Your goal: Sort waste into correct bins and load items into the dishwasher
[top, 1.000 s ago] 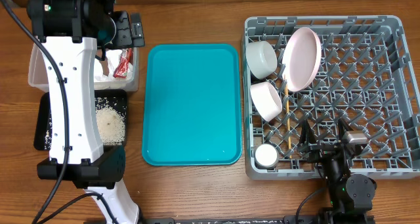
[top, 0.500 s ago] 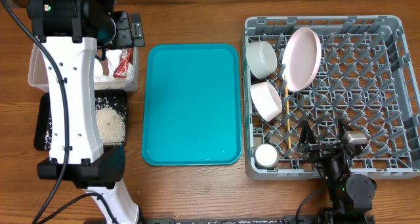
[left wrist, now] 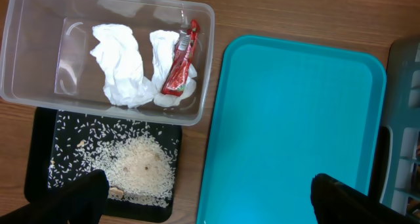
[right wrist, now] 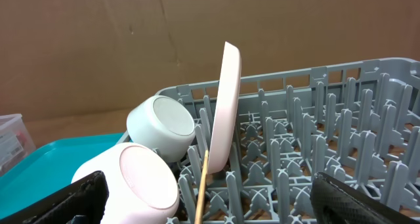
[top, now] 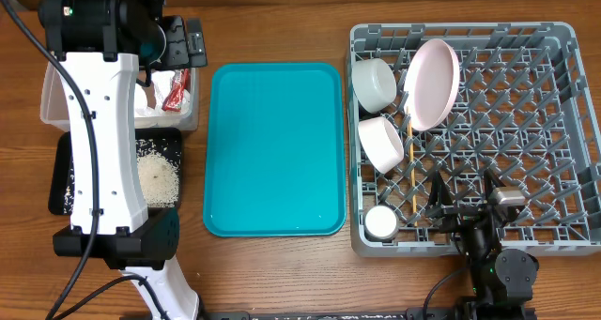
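Nearly upright on edge, pink plate (top: 432, 83) among dish rack (top: 563, 132) pegs

Bright even lighting, soft shadows, sharp focus, no glare

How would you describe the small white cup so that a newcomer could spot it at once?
Find the large grey dish rack on the table's right side, then its near corner beside the teal tray. The small white cup sits there by the chopsticks' end, far smaller than the two white bowls lying tipped further back.
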Available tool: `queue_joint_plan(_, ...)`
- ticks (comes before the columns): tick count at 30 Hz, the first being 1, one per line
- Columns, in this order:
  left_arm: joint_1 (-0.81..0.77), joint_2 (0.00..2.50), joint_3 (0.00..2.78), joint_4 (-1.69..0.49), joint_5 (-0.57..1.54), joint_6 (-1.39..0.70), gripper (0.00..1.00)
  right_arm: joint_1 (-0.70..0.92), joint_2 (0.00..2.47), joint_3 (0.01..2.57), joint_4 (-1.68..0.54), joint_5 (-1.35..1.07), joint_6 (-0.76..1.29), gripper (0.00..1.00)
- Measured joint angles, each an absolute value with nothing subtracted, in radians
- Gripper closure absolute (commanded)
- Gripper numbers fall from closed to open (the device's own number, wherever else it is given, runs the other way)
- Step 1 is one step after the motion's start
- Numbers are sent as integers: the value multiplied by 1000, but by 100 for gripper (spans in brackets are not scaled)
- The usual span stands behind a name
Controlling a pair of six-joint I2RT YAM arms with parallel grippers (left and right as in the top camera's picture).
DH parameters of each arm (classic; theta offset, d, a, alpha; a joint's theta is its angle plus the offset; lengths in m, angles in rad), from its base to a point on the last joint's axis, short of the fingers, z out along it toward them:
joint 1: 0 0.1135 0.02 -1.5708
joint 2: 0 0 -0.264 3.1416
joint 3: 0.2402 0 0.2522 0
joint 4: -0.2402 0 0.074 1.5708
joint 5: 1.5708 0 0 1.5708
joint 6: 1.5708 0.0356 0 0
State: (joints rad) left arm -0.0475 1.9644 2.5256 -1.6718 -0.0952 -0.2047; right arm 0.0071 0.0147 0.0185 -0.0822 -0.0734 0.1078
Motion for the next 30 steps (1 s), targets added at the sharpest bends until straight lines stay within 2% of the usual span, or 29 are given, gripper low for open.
queue_joint_plan(4, -47, 1960, 2526, -1635, -96, -204, 0, 7, 15, 19, -82, -74, 108, 0)
queue_joint_plan(10, -47, 1813, 2353, -1253, -52, -185, 0, 7, 15, 19, -81, -74, 107, 0)
queue_joint_plan(21, -46, 1130, 1376, -548, 30, -116, 0, 7, 15, 19, -82, -74, 107, 0)
queue_joint_plan(30, -45, 664, 641, -89, 35, -87, 0, 7, 15, 19, -82, -73, 107, 0)
